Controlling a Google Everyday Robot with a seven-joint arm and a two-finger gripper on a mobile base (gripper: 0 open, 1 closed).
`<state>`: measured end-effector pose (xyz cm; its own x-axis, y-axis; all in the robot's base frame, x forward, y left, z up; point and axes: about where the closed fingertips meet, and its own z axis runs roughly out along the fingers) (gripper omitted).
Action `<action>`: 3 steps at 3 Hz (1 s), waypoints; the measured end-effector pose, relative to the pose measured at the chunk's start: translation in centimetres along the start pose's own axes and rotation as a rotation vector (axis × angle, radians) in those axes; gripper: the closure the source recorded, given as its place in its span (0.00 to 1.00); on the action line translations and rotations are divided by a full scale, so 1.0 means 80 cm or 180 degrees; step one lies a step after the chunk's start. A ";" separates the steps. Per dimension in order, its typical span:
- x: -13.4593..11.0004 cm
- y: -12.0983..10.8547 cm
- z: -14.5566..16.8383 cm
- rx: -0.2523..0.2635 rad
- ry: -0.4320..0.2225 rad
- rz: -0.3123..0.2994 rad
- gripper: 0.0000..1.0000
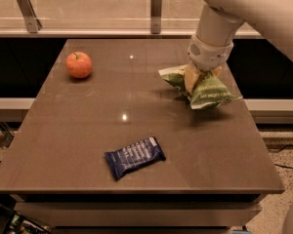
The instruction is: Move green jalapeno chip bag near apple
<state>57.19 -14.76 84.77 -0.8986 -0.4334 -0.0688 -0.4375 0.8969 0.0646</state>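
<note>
Camera view: I look down on a brown table [78, 130], with the white arm reaching in from the upper right.
Step in hand: I judge the bag is grasped but not yet carried to the apple [79, 65].
Next move: I would take it left and set it just beside the apple.
Gripper: the gripper [195, 78], at the table's right side, pinches the middle of the green jalapeno chip bag [211, 90].
Bag: crumpled, well apart from the apple.
Also there: a dark blue wrapped bar [135, 156] near the front.
</note>
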 end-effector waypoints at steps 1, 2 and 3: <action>-0.012 0.013 -0.028 0.0043 -0.0087 -0.0065 1.00; -0.021 0.028 -0.050 0.0113 -0.0130 -0.0114 1.00; -0.036 0.044 -0.068 0.0186 -0.0167 -0.0154 1.00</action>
<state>58.06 -10.81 90.64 -0.8728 -0.4724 -0.1225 -0.4762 0.8793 0.0020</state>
